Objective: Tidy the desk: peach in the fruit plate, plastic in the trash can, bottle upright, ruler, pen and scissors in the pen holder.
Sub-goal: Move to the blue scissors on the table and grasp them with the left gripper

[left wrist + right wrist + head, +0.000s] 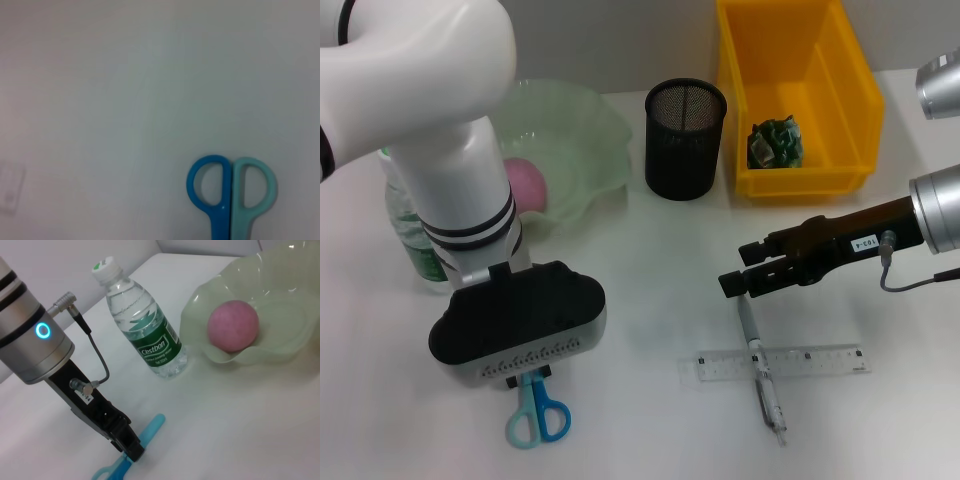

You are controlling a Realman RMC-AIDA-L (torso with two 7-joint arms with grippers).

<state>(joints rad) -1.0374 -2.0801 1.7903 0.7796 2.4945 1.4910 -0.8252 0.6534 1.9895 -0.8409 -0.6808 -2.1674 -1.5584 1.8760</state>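
Bottle stands upright at far left of desk, cap up, so that step looks done. Peach sits in fruit plate, also done. Left gripper is low over scissors, fingers clenched on the shank just above the handles, prob. to lift them w/o the loops getting in the way. Pen holder is empty, mid-back, waiting for 3 items. Green plastic lies in trash can. Right gripper hovers just above the pen's back end, jaws apart, holding nothing. Pen lies across ruler, so pen likely goes first.
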